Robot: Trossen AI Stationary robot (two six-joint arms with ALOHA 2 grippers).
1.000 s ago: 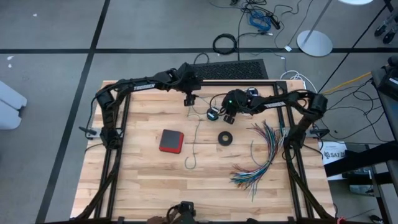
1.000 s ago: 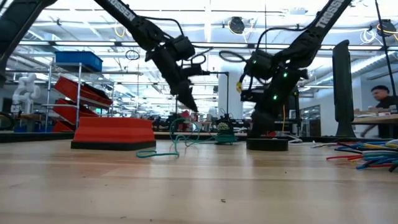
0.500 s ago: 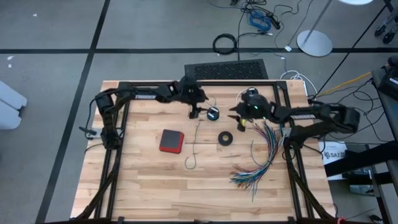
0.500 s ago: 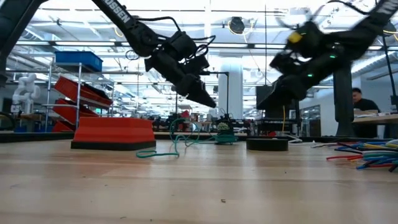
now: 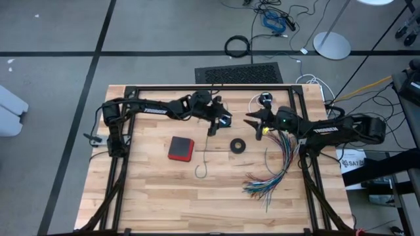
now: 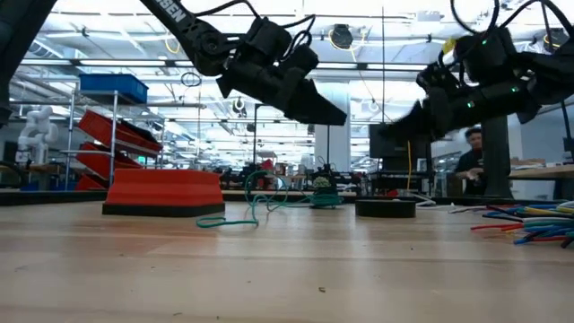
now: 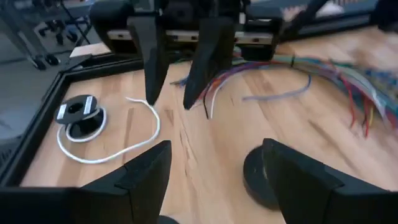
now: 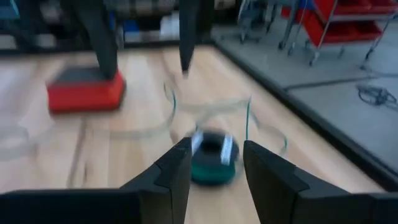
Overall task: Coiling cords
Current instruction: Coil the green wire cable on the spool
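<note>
Left gripper [image 5: 211, 128]: jaws apart, empty, over teal cord [image 5: 205, 156].
Right gripper [image 5: 250, 122]: jaws parted, empty.
Risk: grippers close together, likely to collide; cords may snag wires [image 5: 279, 164].

My tool [image 7: 214, 177] hangs over the wooden counter [image 7: 205, 149] with its two dark fingers [image 7: 146, 174] spread wide and nothing between them. Beyond them the white cord [image 7: 134, 140] loops across the boards to a small round black-and-white piece [image 7: 78, 112] near the black frame rail [image 7: 37, 124]. A black ring [image 7: 258, 177] lies beside one finger. Multicoloured wires [image 7: 323, 78] fan out farther off. Facing me, the other arm's tool [image 7: 180, 68] points two dark fingers down near the cord.
</note>
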